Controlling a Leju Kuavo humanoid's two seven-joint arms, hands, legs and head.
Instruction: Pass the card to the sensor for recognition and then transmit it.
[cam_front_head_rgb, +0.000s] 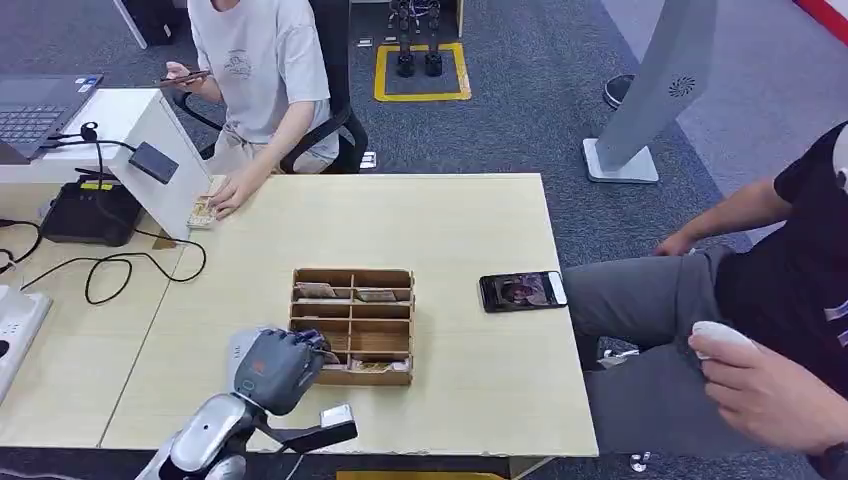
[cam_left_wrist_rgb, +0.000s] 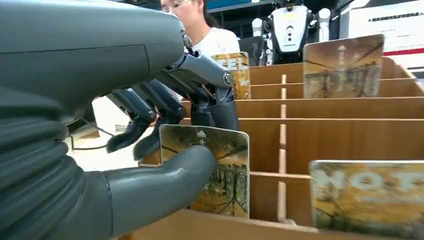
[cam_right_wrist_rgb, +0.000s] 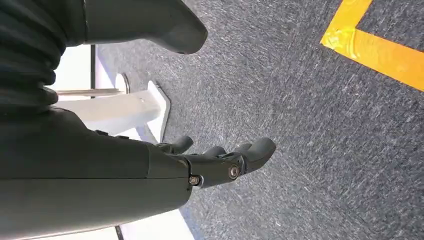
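Observation:
A wooden divided box (cam_front_head_rgb: 352, 272) stands mid-table with picture cards upright in its compartments. My left hand (cam_front_head_rgb: 280, 368) reaches into its near-left corner. Up close, the left hand (cam_left_wrist_rgb: 150, 115) has its thumb pressed on the face of a yellow-green card (cam_left_wrist_rgb: 227, 170) and a finger down behind it, pinching the card, which still stands in its compartment. Other cards (cam_left_wrist_rgb: 345, 67) stand in the farther slots. The sensor (cam_front_head_rgb: 153, 161), a small dark box on a slanted white stand, is at the far left. My right hand (cam_right_wrist_rgb: 210, 165) hangs over grey carpet, fingers apart and holding nothing.
A seated person rests a hand on a card (cam_front_head_rgb: 203, 212) beside the sensor stand. A phone (cam_front_head_rgb: 522, 291) lies at the table's right edge. Another person sits to the right holding a white object (cam_front_head_rgb: 720, 338). A laptop (cam_front_head_rgb: 35, 110), a black device (cam_front_head_rgb: 90, 215) and cables crowd the left.

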